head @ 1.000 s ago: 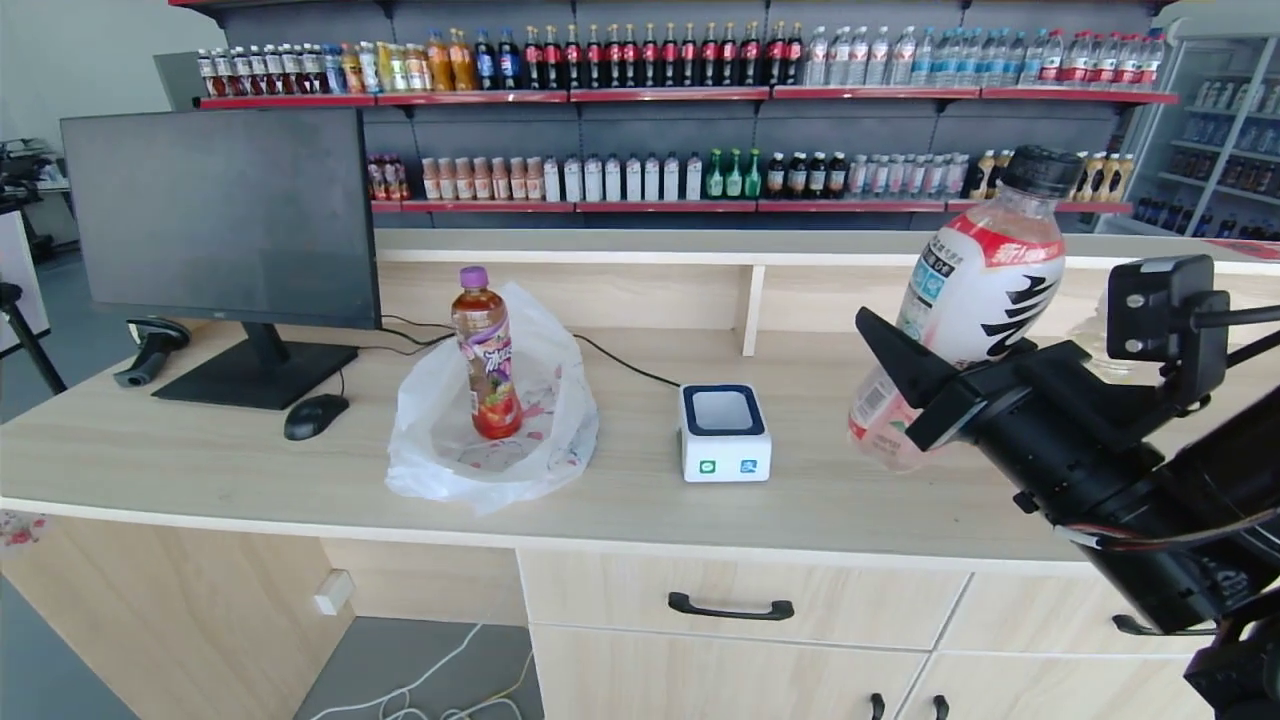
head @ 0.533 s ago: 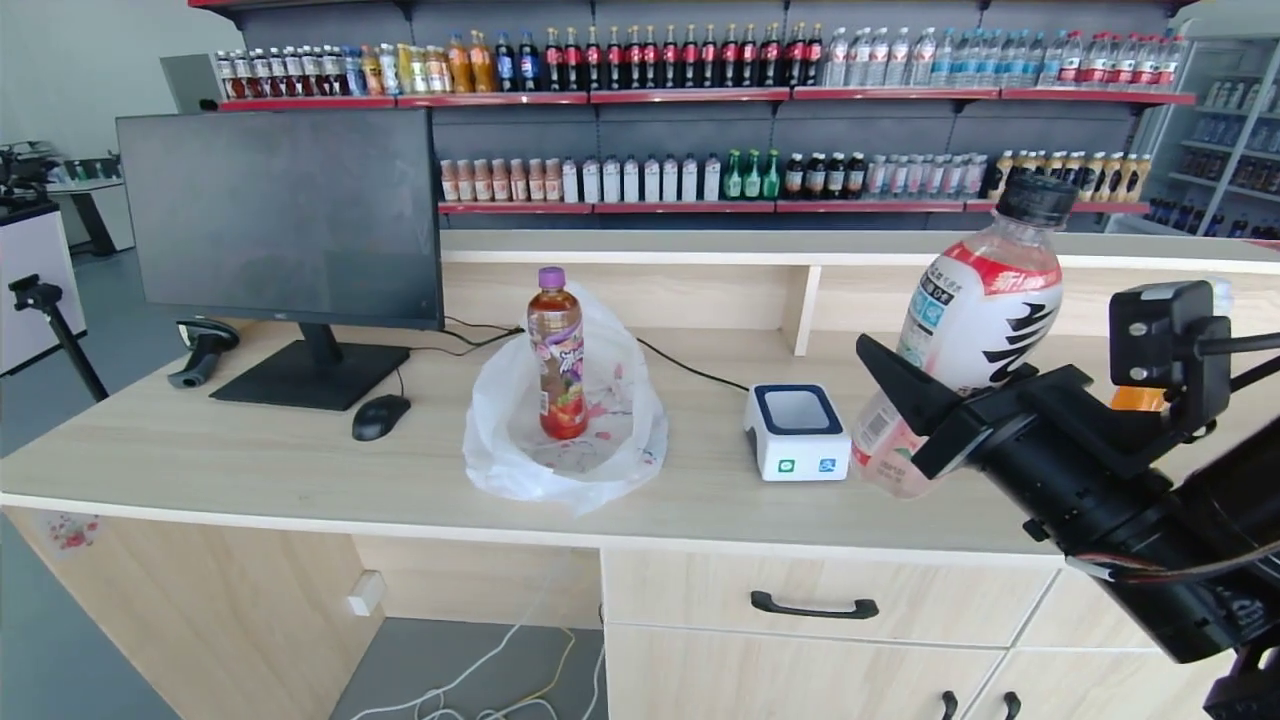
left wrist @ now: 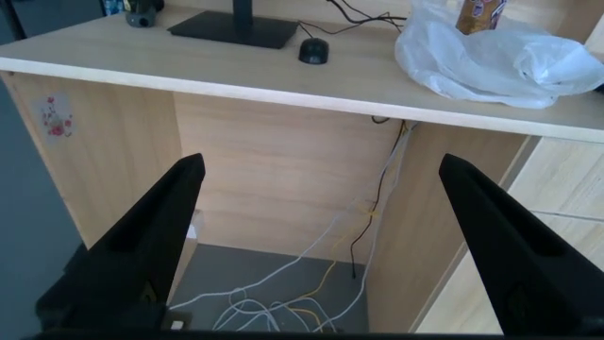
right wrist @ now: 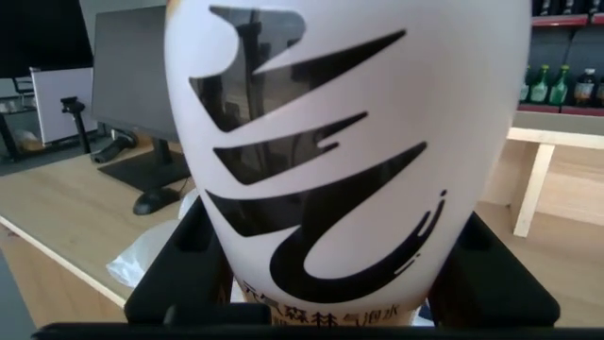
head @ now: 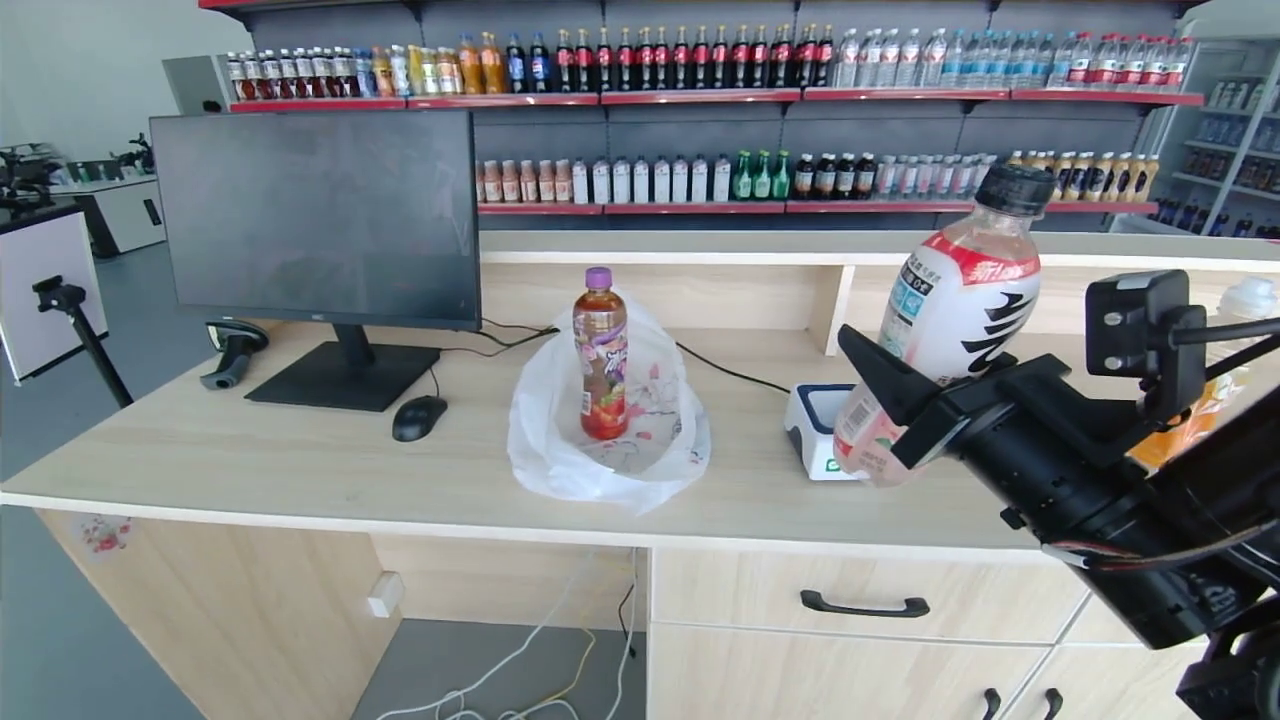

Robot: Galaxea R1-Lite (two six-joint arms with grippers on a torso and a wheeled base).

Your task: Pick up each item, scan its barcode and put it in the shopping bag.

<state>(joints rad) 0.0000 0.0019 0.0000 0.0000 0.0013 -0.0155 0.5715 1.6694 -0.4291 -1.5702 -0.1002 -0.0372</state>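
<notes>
left gripper (left wrist: 321, 170): low in front of the counter (head: 300, 470), below its top edge; its 2 fingers stood wide apart with nothing between them.
handheld scanner (head: 232, 350): on the counter's far left, just beside the monitor.
monitor (head: 320, 215): dark screen on a flat black stand, toward the back of the counter.
mouse (head: 419, 417): black, near the stand's right corner, between the monitor and the shopping bag.
shopping bag (head: 560, 450): white plastic, open and slumped on the middle of the counter.
purple-capped bottle (head: 601, 350): upright inside the shopping bag, filled with a reddish-brown drink.
cable (head: 730, 372): black, running along the counter from behind the shopping bag toward the scan box.
scan box (head: 812, 430): white, with a dark-rimmed window on top; it sat right of the shopping bag and apart from it, its right part hidden behind the white bottle.
white bottle (head: 945, 310): black cap, red band, bold black strokes on the label – tilted, cap end up and leaning right, base end in front of the scan box in the head view.
right gripper (head: 920, 365): clamped on the lower half of the white bottle, 1 finger on each side.
orange bottle (head: 1195, 410): at the far right, mostly hidden behind the right arm.
shelves (head: 700, 95): 2 red-edged rows along the back wall, lined with drink bottles.
</notes>
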